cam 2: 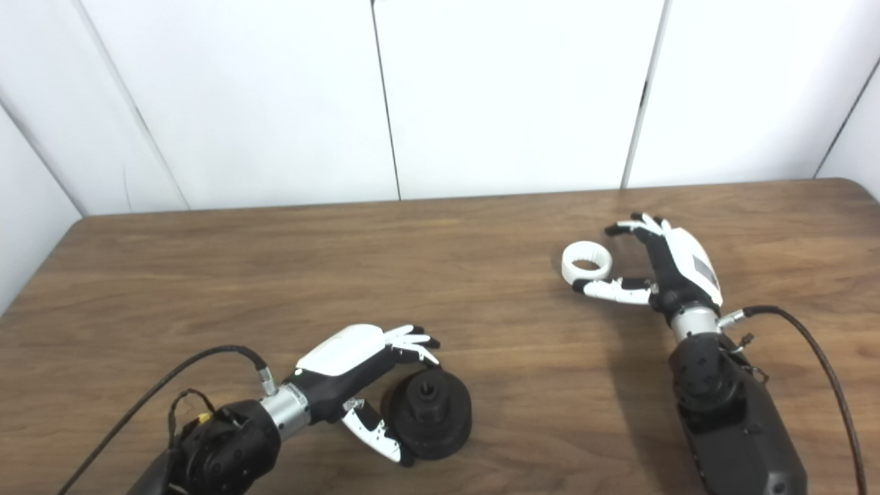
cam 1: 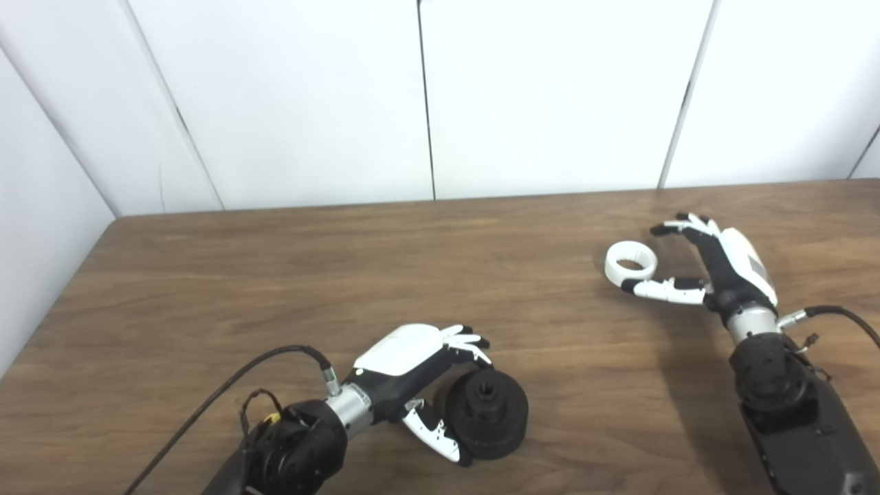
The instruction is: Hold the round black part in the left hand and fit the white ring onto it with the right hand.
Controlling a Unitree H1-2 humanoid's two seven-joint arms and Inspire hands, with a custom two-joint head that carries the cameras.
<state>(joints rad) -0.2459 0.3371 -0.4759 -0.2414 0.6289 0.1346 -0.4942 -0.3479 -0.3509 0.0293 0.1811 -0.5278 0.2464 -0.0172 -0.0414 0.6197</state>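
Observation:
The round black part (cam 1: 487, 412) lies flat on the wooden table (cam 1: 275, 275) near the front, its small hub facing up. My left hand (cam 1: 419, 375) is at the part's left side, open, with its fingers (cam 1: 467, 342) over the far-left rim and its thumb (cam 1: 434, 433) along the near-left rim. The part rests on the table. The white ring (cam 1: 630, 262) lies flat at the right. My right hand (cam 1: 708, 265) is open just right of it, the thumb (cam 1: 663, 289) reaching over the ring's near edge and the fingers (cam 1: 680, 225) curled above its far-right side.
White wall panels (cam 1: 426, 96) stand along the table's back edge, with another panel at the left. A black cable (cam 1: 227, 385) trails from my left wrist and another cable (cam 1: 845, 320) from my right wrist.

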